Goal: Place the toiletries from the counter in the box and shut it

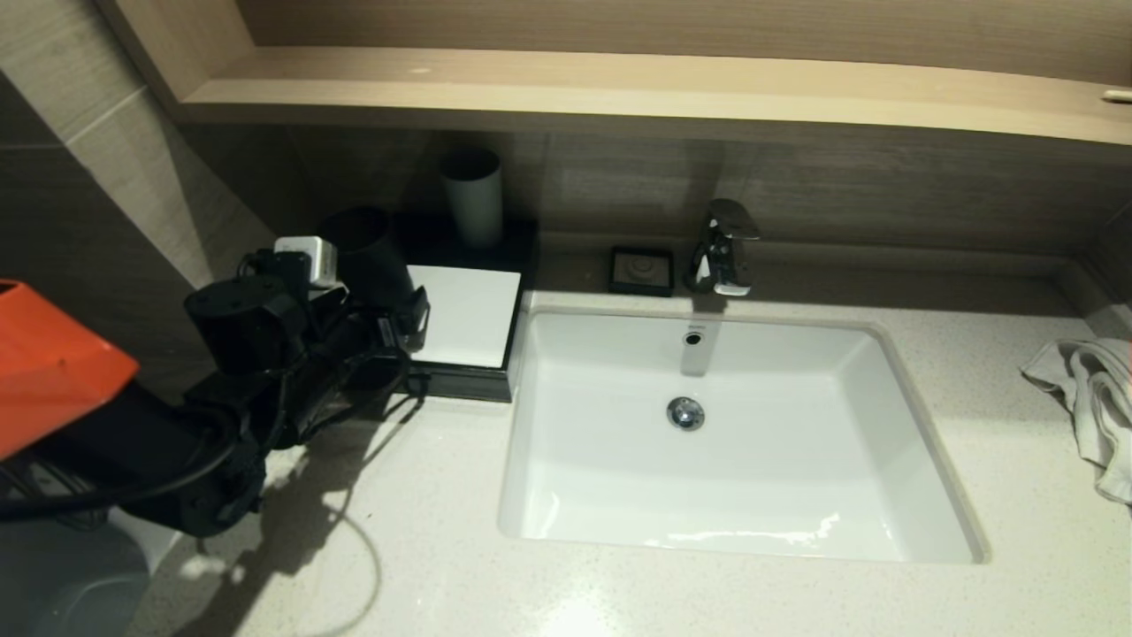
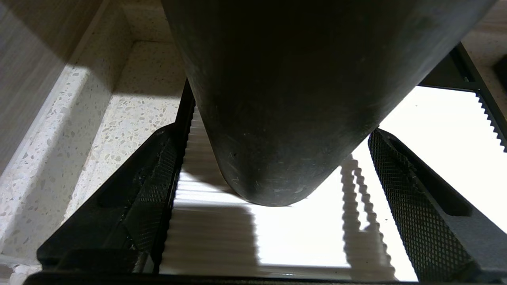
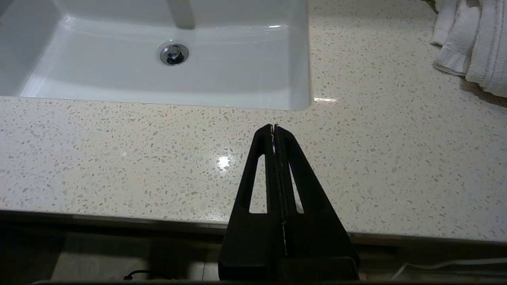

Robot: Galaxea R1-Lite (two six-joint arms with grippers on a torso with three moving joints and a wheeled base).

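- Your left gripper (image 2: pixel 273 198) stands spread around the dark cup (image 2: pixel 285 99) on the box (image 1: pixel 469 314), at the worktop's (image 3: pixel 158 158) back left corner.
- Soap dish and towel visible on the worktop.
- Right gripper (image 3: pixel 274 128) parked, pressed together.
- Next, judged: close the left gripper on the cup.

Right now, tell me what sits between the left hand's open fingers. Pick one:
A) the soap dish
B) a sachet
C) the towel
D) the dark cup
D: in the left wrist view the dark cup stands between the spread fingers of the left hand, over the box.
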